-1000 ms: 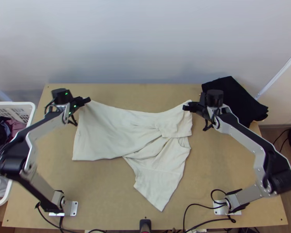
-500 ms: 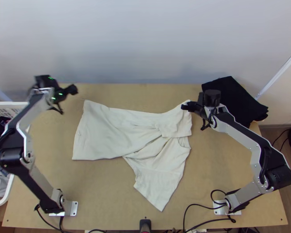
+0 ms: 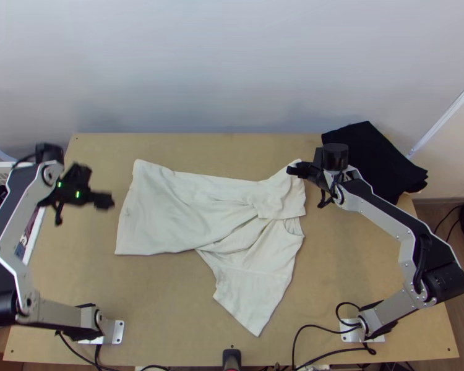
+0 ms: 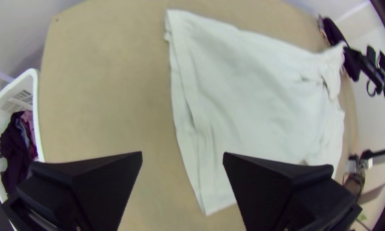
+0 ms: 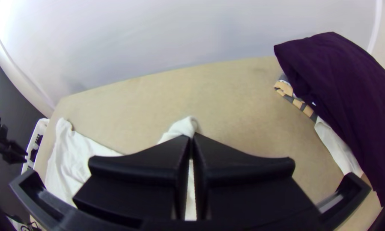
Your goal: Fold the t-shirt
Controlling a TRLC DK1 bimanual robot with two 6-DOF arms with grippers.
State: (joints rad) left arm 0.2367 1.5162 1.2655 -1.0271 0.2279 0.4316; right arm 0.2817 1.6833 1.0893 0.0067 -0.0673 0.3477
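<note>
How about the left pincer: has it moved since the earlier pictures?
Yes: in the top view, the left pincer has moved left and farther from the table's far edge.

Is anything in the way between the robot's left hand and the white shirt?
Nothing that I can see. The left hand is open beside the white shirt, and from above, just wooden table shows between them.

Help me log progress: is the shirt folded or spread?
Partly folded: the shirt lies doubled over itself, creased near its middle, with one part angling toward the table's near edge.
</note>
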